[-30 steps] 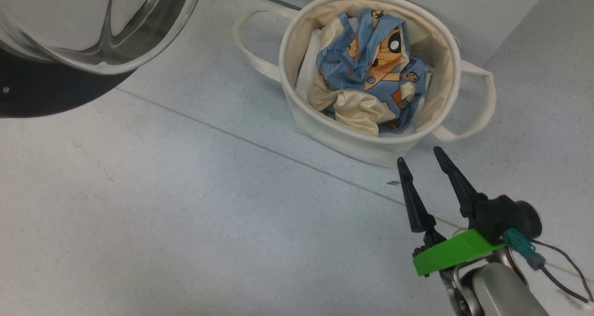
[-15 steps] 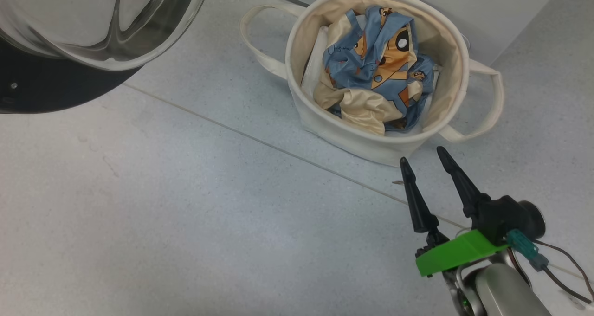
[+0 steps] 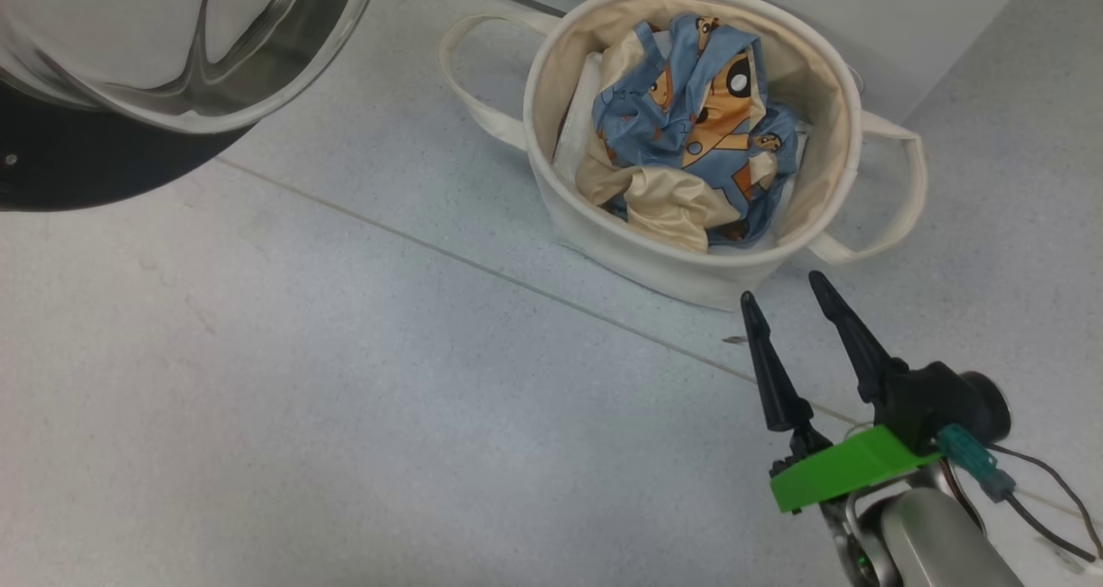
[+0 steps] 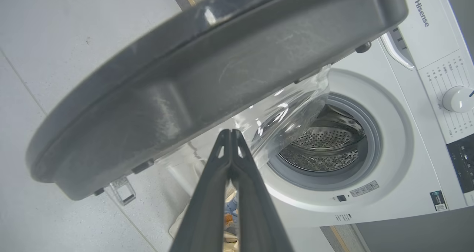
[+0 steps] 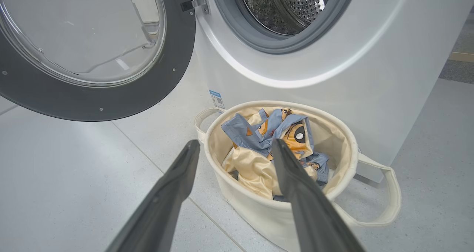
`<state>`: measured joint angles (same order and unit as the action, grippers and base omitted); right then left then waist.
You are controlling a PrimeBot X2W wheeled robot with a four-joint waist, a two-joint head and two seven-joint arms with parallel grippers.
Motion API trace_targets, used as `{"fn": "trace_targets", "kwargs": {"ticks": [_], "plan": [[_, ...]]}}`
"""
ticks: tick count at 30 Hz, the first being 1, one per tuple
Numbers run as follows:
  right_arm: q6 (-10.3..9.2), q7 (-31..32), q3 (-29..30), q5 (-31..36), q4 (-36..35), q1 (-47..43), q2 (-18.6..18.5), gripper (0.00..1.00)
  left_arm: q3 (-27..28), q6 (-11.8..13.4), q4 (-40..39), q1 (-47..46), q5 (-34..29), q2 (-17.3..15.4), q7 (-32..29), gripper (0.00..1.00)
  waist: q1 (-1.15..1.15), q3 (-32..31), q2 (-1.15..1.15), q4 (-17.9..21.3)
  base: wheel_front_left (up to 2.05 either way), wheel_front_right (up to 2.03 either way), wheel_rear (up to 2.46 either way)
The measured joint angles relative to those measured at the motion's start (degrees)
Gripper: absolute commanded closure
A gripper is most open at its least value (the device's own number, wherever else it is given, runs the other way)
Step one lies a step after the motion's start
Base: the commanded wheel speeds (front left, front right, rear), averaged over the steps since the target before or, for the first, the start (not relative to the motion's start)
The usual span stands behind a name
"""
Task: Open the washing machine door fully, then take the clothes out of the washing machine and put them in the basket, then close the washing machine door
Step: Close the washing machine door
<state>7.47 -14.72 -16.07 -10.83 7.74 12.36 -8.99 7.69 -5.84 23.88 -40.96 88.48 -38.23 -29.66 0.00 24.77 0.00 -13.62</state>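
**Right gripper (image 3: 780,288) spread wide just short of the filled basket (image 3: 655,268)**

Pale grey speckled tiles make up the floor (image 3: 345,380), and a thin joint line (image 3: 431,255) runs on a slant from the left edge toward the lower right of the head view. Everything stands on this floor. The washing machine (image 5: 333,59) fills the top of the right wrist view. It is a white box with a grey-rimmed round mouth, through which the perforated metal drum (image 5: 285,4) shows. A small blue label (image 5: 216,98) sits low on its front.

The washing machine door (image 3: 77,165) hangs open at the upper left of the head view, its black rim around a bulging glass bowl.

The basket rests on the floor just beside the foot of the machine, at the upper centre-right of the head view. The clothes (image 3: 689,121) lie crumpled inside it, blue and cream with orange faces, next to a plain white sheet (image 3: 573,130) along the left inner wall.

At the lower right of that view, the right gripper's two dark fingers stand apart and hold nothing. Their tips point up the frame at the basket's near wall, close to it but not touching.

In the left wrist view, the left gripper (image 4: 229,131) has its fingers pressed together with nothing between them. Its tips point at the door's rim, which looms across the upper frame. Whether they touch it cannot be told.
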Motion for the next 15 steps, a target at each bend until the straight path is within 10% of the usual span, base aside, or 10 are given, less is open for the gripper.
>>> {"fn": "trace_targets", "kwargs": {"ticks": [15], "plan": [[0.00,0.00,-0.40,-0.02,0.73,0.02,0.44,0.00,3.34,0.79,0.56,0.81,-2.76,-4.56,3.67,1.00,0.00,-0.74,0.00,-1.07,0.00,0.00,0.00]]}}
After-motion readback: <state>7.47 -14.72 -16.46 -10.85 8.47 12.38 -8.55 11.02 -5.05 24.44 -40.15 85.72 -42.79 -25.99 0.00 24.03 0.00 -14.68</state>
